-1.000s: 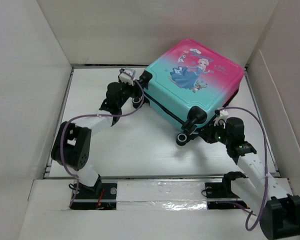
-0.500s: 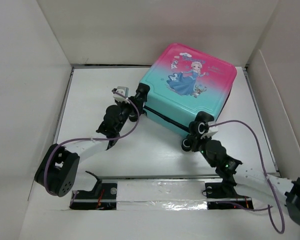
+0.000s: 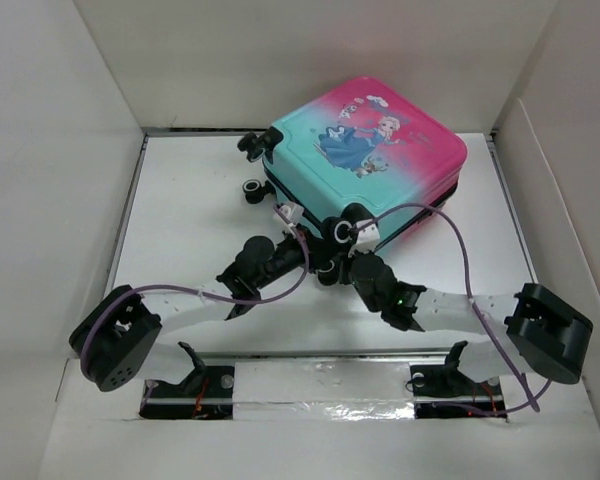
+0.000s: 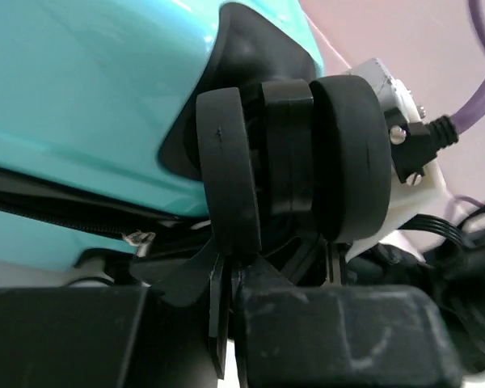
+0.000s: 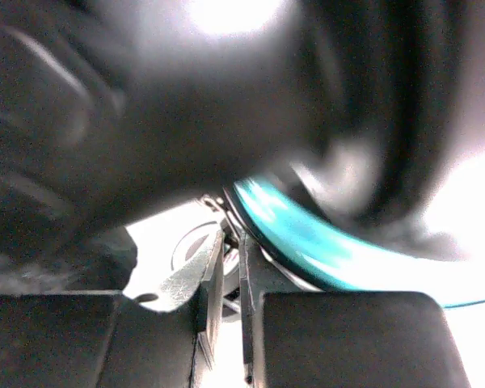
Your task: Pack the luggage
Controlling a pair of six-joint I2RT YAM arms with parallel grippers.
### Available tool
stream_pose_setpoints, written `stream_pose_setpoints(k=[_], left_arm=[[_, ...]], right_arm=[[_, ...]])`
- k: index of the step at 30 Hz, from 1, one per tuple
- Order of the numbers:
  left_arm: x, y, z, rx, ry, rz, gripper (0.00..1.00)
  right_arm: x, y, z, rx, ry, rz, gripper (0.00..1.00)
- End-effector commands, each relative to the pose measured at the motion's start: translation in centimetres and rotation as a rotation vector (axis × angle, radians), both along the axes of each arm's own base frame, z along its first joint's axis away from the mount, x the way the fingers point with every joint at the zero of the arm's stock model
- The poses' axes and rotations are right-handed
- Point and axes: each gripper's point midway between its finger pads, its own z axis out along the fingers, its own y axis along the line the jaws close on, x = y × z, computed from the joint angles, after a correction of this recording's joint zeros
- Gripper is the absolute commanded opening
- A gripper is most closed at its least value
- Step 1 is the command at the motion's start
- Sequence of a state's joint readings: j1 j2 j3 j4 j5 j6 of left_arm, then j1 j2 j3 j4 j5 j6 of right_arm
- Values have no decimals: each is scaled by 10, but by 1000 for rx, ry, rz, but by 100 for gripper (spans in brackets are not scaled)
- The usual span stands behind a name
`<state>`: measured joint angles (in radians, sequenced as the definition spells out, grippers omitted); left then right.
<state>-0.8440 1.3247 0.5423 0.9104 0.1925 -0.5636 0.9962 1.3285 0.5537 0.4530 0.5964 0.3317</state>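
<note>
Luggage (image 3: 365, 150) lies flat, its near corner wheel (image 4: 226, 186) just above the left gripper (image 4: 229, 279), whose fingers are pressed together. The right gripper (image 5: 229, 246), fingers likewise together, sits against the teal shell.

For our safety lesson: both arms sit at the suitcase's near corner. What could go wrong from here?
The left gripper and right gripper crowd the same wheel of the luggage, so they may collide. The right arm's purple cable loops close by that corner and could snag.
</note>
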Motion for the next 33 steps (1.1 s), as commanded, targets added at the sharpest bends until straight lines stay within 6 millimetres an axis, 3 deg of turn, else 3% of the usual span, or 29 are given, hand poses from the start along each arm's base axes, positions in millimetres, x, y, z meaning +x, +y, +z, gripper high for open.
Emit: stream_pose_setpoints(k=[1, 3, 4, 5, 7, 8, 9, 10, 11, 13, 16, 18, 19, 22, 23, 27, 33], left_arm=[[-67, -16, 51, -184, -44, -312, 0], [-66, -8, 45, -163, -54, -287, 0], [-63, -6, 45, -150, -55, -270, 0], [-63, -3, 44, -131, -44, -254, 0], [-59, 3, 43, -110, -55, -202, 0], [-64, 7, 50, -118, -73, -197, 0], [-63, 10, 51, -111, -78, -184, 1], [-64, 11, 51, -102, -82, -183, 12], [-67, 12, 53, -95, -78, -195, 18], [-75, 7, 55, -92, -78, -241, 30], [-67, -6, 48, -40, -46, -258, 38], [-56, -12, 35, 31, -2, -232, 44], [-51, -11, 32, 41, 6, -203, 57], [-46, -8, 30, 26, 2, -162, 82], [-44, -11, 29, 35, 4, -165, 82], [-37, -21, 27, 42, -3, -173, 80], [-24, -52, 38, 12, -24, -226, 74]], right_arm=[[-1, 9, 64, 177, -193, 33, 0], [4, -40, 65, 226, -169, -39, 0], [-1, -61, 48, 211, -143, -56, 0], [-10, -81, 63, 258, -164, -65, 0], [-19, -98, 64, 284, -160, -32, 0], [-27, -102, 55, 284, -143, -9, 0], [-37, -105, 62, 334, -156, 14, 0], [-44, -102, 59, 359, -146, 52, 0], [-48, -106, 42, 348, -109, 46, 0], [-54, -103, 44, 398, -113, 75, 0], [-56, -95, 34, 405, -87, 95, 0], [-55, -88, 41, 384, -91, 119, 0], [-55, -80, 35, 356, -67, 141, 0], [-58, -67, 40, 328, -68, 188, 0], [-57, -64, 38, 324, -62, 187, 0], [-56, -65, 30, 313, -46, 172, 20], [-50, -95, 22, 283, -26, 23, 38]])
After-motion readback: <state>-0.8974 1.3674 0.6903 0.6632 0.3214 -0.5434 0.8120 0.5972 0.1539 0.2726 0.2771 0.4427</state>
